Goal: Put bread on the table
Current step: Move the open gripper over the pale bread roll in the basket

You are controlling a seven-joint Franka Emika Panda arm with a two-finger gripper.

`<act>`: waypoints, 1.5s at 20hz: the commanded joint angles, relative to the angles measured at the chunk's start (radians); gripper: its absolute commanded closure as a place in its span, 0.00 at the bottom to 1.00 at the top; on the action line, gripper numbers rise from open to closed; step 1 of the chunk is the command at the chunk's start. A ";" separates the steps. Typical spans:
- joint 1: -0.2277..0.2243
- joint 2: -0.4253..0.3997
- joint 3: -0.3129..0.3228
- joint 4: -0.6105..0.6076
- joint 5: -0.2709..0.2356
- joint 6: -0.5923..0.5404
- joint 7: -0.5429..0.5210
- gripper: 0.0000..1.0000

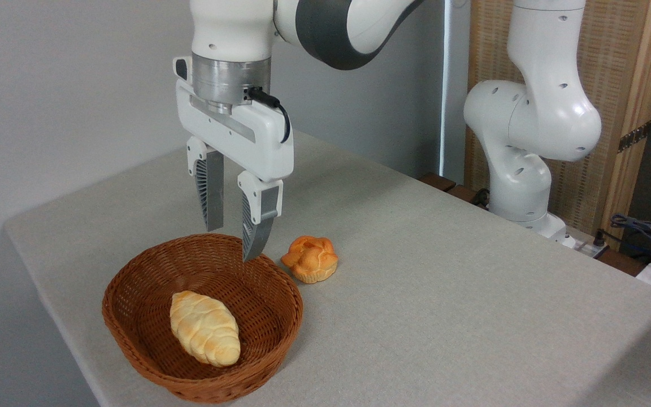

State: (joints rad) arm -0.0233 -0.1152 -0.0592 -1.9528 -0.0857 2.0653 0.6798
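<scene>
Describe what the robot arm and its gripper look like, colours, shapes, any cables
The arm is glossy white with rounded joints, small dark holes and a dark grey band near the wrist. A silver metal ring sits above the boxy white gripper. A black cable loops along its side. The two fingers are grey, ribbed and tapered.

Wicker basket [133, 305], orange bun [311, 259] beside.

I see the basket [133, 316] on the table [444, 271], near its front left edge. The bread [205, 328] lies inside the basket. The bun [310, 259] sits on the table just right of the basket's rear rim. My gripper [232, 243] hangs above that rear rim.
</scene>
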 commanded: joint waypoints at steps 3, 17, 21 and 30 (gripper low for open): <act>0.016 0.006 0.009 0.051 -0.016 -0.120 -0.003 0.00; 0.016 0.002 0.010 0.043 -0.014 -0.105 0.015 0.00; 0.016 0.008 0.016 0.011 -0.012 -0.032 0.056 0.00; 0.017 0.091 0.019 -0.029 -0.002 0.156 0.275 0.00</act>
State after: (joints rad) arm -0.0053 -0.0568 -0.0467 -1.9805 -0.0856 2.1769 0.8072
